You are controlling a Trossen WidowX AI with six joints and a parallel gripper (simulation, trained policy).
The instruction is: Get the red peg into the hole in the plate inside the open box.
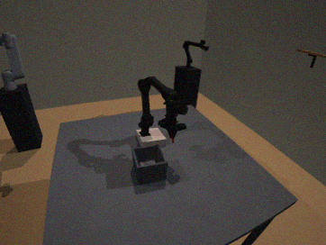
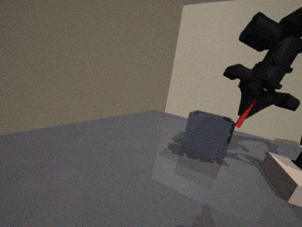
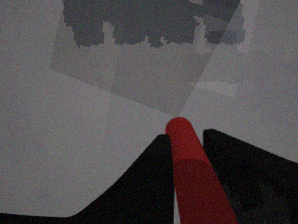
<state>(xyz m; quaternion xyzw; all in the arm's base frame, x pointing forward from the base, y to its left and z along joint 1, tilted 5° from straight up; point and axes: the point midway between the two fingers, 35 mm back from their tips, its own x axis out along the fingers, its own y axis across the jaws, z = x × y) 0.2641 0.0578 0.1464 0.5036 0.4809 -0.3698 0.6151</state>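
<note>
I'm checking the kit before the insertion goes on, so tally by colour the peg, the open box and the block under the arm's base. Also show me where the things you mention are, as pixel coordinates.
Red: 1, the peg (image 1: 173, 140) (image 2: 245, 115) (image 3: 197, 175), held in the tool (image 1: 173, 138) (image 2: 249, 109) (image 3: 186, 142)
Dark grey: 1, the open box (image 1: 151, 174) (image 2: 208, 135)
Whitish: 1, the block (image 1: 158, 135) (image 2: 279, 173)
Total: 3

And there at the left, a pale grey robot arm (image 1: 14, 56) on a tall dark block (image 1: 22, 118), while a small black arm (image 1: 188, 53) tops another dark pedestal (image 1: 186, 85) at the back
</note>
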